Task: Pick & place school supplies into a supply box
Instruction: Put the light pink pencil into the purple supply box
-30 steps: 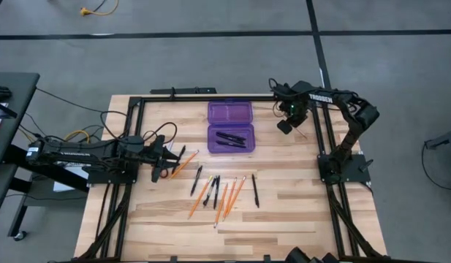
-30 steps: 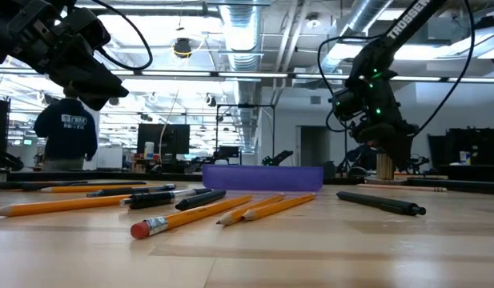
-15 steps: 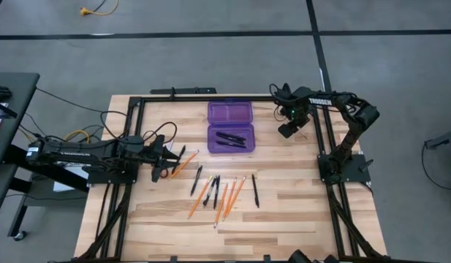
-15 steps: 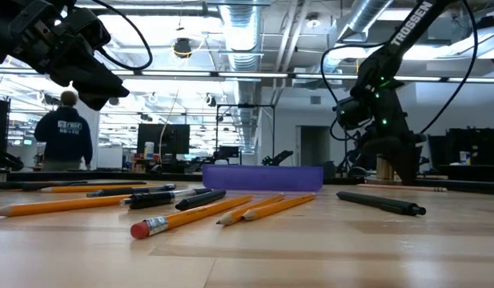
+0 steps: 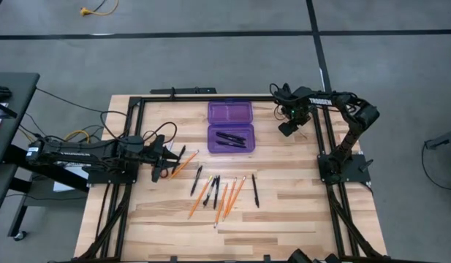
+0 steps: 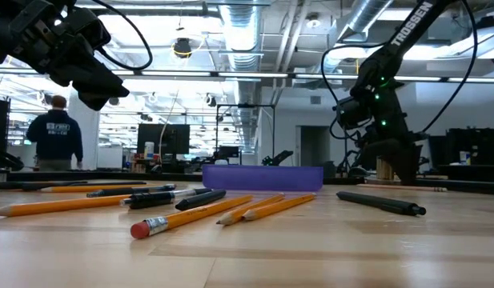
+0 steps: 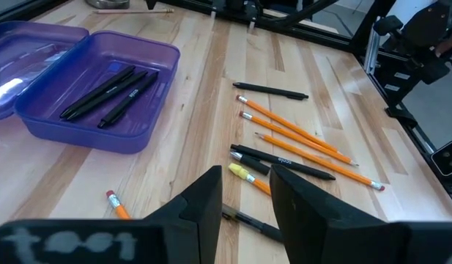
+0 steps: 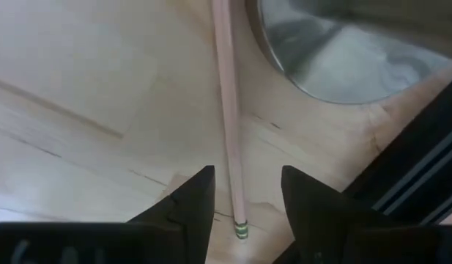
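The box (image 5: pixel 229 126) lies open at the table's far middle, black pens (image 5: pixel 231 139) in its near half. Left of it, the left gripper (image 5: pixel 164 155) hovers with fingers parted and empty over loose pencils (image 5: pixel 224 197). At the far right, the right gripper (image 8: pixel 240 192), released, straddles a pale pencil (image 8: pixel 227 110) beside a metal disc (image 8: pixel 335 51). The step in hand looks like picking that pencil: lower, clench, then carry it left to the box.

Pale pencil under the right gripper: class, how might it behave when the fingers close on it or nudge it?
The pale pencil looks thin and straight, so probably stiff and light. Its slim shaft lies flat on bare wood between the right gripper's open fingers, so a nudge may roll it. The silver object beside it could stop that.
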`<state>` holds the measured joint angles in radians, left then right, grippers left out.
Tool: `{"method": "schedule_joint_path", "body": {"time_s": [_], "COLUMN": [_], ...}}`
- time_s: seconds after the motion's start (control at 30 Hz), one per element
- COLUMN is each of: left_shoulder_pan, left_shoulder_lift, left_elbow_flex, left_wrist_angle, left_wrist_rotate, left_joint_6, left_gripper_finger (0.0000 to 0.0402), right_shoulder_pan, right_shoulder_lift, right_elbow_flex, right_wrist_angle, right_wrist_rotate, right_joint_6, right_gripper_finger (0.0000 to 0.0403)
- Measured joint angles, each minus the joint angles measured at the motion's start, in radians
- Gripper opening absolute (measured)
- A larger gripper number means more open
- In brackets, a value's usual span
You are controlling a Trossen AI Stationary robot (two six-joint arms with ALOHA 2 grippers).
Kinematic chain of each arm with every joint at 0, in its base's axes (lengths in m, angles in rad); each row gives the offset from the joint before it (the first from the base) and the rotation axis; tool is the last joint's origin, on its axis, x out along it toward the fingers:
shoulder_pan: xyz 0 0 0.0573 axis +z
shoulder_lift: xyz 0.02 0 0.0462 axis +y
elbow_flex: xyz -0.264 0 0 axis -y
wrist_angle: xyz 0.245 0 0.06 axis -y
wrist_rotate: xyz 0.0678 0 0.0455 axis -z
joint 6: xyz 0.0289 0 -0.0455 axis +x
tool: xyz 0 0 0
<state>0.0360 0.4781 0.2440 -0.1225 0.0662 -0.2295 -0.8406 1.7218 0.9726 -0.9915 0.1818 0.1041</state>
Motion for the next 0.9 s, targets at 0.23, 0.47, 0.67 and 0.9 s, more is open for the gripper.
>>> {"method": "schedule_joint_path", "body": {"time_s": [0.23, 0.47, 0.67, 0.9], "left_shoulder_pan": [0.000, 0.000, 0.000, 0.000], "left_shoulder_lift": [0.000, 0.000, 0.000, 0.000], "left_elbow_flex": [0.000, 0.000, 0.000, 0.000], "left_wrist_angle": [0.000, 0.000, -0.001, -0.002], "left_wrist_rotate": [0.000, 0.000, 0.000, -0.001], "left_joint_6": [0.000, 0.000, 0.000, 0.000], "left_gripper_finger": [0.0105, 0.0105, 0.0105, 0.0105], "right_shoulder_pan": [-0.005, 0.035, 0.074, 0.094], "right_shoulder_lift": [0.038, 0.190, 0.240, 0.230], "right_elbow_flex": [0.000, 0.068, 0.110, 0.112], "right_wrist_angle": [0.012, -0.055, -0.091, -0.094], "right_wrist_rotate": [-0.037, 0.030, 0.028, -0.035], "right_joint_6": [0.001, 0.014, -0.001, 0.009], "right_gripper_finger": [0.0153, 0.0151, 0.0123, 0.0060]}}
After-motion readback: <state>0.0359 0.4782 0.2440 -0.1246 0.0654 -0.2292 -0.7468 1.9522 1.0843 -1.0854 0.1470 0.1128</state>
